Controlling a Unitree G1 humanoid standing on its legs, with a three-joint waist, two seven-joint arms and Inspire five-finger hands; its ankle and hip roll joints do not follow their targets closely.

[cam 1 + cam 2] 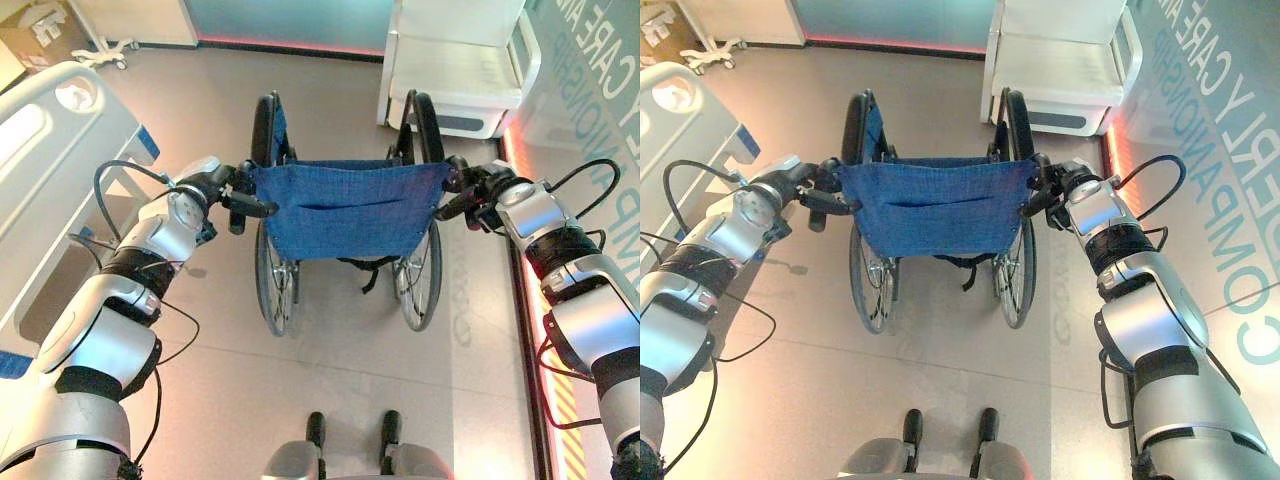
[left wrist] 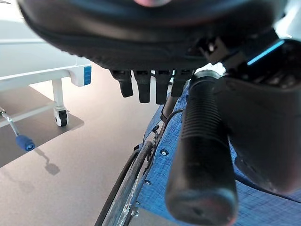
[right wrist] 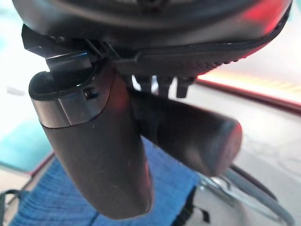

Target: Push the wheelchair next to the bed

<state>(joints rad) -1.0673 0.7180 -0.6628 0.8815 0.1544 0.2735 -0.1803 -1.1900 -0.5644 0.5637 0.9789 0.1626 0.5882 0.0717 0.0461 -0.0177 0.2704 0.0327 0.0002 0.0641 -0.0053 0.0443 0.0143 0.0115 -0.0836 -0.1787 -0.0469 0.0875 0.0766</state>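
Left hand (image 1: 215,188) and right hand (image 1: 470,190) are each open at a wheelchair (image 1: 345,210) push handle, ready to steer it toward the bed (image 1: 50,150) at left.

Bright, even overhead light; soft shadows under the blue-backed wheelchair (image 1: 345,210); wrist views blur the near dark hands (image 2: 155,28).

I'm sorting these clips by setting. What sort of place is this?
Probably a care or hospital-style room, perhaps a demo one. A white bed on castors stands at the robot's left, a blue-backed wheelchair sits ahead on the smooth floor, and a white cabinet-like unit stands beyond.
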